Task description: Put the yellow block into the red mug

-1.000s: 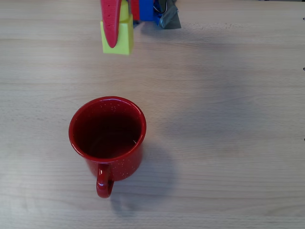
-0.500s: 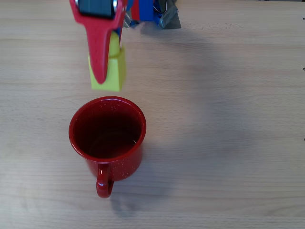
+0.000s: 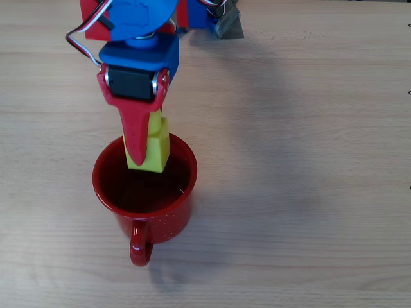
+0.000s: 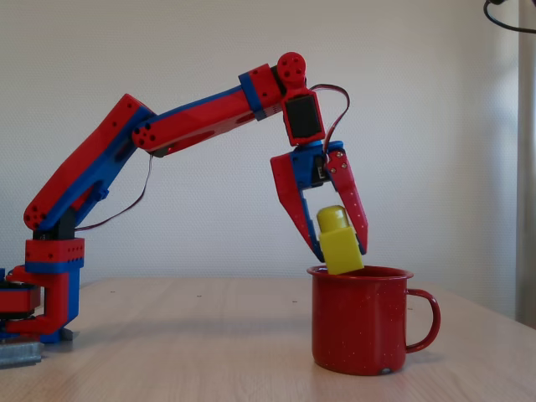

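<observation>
Side and top views of a red-and-blue arm (image 4: 159, 126) reaching from its base at the left of the fixed view toward the red mug (image 4: 360, 322) on a pale wooden table (image 4: 167, 343).

The gripper (image 4: 339, 239) points steeply downward, its two red fingers (image 4: 295, 201) closed on the yellow block (image 4: 339, 243), one on either side. The block is a small, bright yellow plastic brick: a squarish body with a single round stud on its upper end. It hangs tilted in the grasp, stud uppermost and leaning toward the arm. In the fixed view its lower edge sits just at the level of the mug's rim, above the opening; whether it touches the rim cannot be told.

In the overhead view the yellow block (image 3: 151, 149) lies over the far part of the mug's mouth, partly covered by one red finger (image 3: 135, 135) of the gripper (image 3: 142, 149).

The red mug (image 3: 160, 218) is glossy enamel with fine white speckles and a dark red interior. Its loop handle points toward the bottom of the overhead view and to the right in the fixed view. It stands upright on the table (image 3: 308, 192).
</observation>
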Motion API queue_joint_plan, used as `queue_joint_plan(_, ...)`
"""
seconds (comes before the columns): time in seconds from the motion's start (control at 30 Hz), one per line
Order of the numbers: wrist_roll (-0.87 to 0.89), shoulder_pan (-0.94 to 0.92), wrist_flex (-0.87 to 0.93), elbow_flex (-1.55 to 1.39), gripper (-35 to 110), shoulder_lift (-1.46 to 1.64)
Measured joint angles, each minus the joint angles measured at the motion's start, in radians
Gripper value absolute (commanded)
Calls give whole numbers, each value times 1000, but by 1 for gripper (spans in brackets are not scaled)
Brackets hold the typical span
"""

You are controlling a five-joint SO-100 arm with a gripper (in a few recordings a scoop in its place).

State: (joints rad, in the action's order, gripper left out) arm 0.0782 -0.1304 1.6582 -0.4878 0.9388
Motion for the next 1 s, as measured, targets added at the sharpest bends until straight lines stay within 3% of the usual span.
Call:
queue_joint_plan(0.37, 14, -15, -84, 25, 0, -69)
queue_joint_plan(0.5, 12, -11, -103, 25, 9, -86)
queue_joint_plan(0.7, 12, -12, -103, 25, 35, -86)
queue_joint_plan(1.0, 12, -12, -103, 25, 34, -86)
